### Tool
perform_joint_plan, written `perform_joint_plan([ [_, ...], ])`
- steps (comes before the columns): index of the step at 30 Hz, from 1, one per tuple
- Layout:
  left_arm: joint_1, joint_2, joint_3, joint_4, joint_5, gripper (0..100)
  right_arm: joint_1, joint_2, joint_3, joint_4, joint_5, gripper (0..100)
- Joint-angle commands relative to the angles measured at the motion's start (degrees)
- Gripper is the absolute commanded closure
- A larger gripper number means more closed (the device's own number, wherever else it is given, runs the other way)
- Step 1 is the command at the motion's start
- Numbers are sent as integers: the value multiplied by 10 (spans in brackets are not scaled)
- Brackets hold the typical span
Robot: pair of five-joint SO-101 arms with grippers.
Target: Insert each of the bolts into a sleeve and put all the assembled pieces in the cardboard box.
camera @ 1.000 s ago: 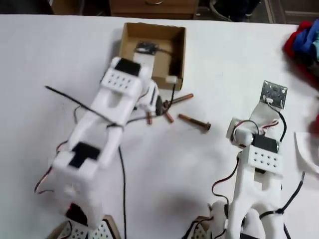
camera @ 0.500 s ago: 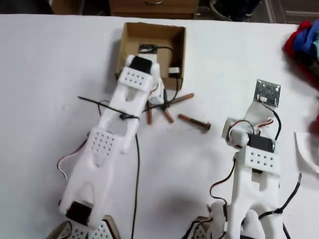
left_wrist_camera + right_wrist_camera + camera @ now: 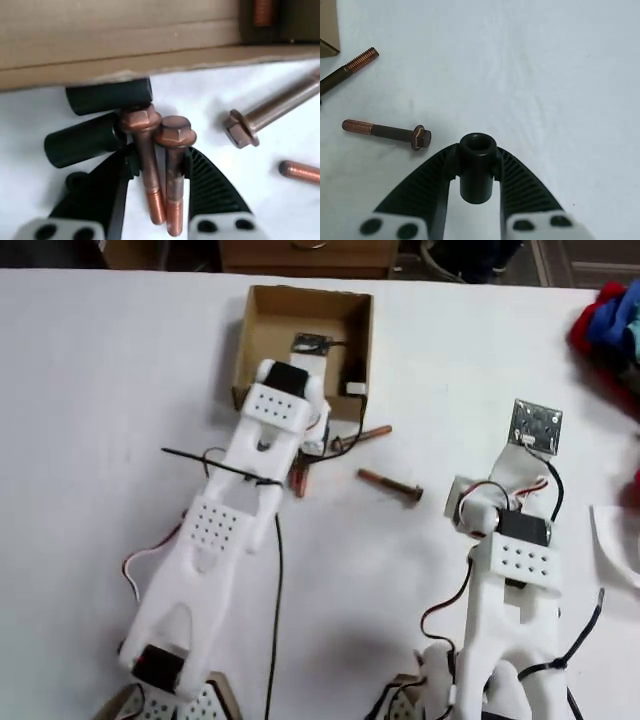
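My left gripper (image 3: 160, 150) lies on the table just before the cardboard box (image 3: 258, 330), shut on two copper bolts (image 3: 172, 165) that lie side by side, heads toward the box wall (image 3: 125, 45). Two black sleeves (image 3: 107, 95) lie by those heads against the wall. Another bolt (image 3: 262, 11) lies inside the box. Two loose bolts (image 3: 390, 486) (image 3: 362, 436) lie between the arms. My right gripper (image 3: 477, 150) is shut on a black sleeve (image 3: 477, 172), bore facing out, above bare table near one loose bolt (image 3: 385, 132).
Red and blue cloth (image 3: 605, 315) lies at the table's far right edge, with a white object (image 3: 615, 545) below it. The left arm's black cable (image 3: 275, 580) trails over the table. Open white table spreads left of the box.
The left arm straightened and pushed forward to the box's front wall. The two bolts that lay splayed beside it now lie parallel between its fingers. The right arm shifted slightly.
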Motion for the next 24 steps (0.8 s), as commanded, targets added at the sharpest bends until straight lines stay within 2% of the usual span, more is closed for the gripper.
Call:
perform_joint_plan([
  [1,-47,-4,-10,9,-21,939,-5,-20,-4,-2,-1,978],
  [5,-54,-9,-12,18,-27,926,-5,-18,-4,-5,-1,978],
  [11,-50,-46,-11,17,-27,750,-5,-17,-4,-5,0,978],
  [20,-76,-62,-6,13,-28,821,-5,-18,-4,-5,1,978],
  [24,-75,-69,-12,12,-28,823,-5,-17,-4,-5,1,978],
])
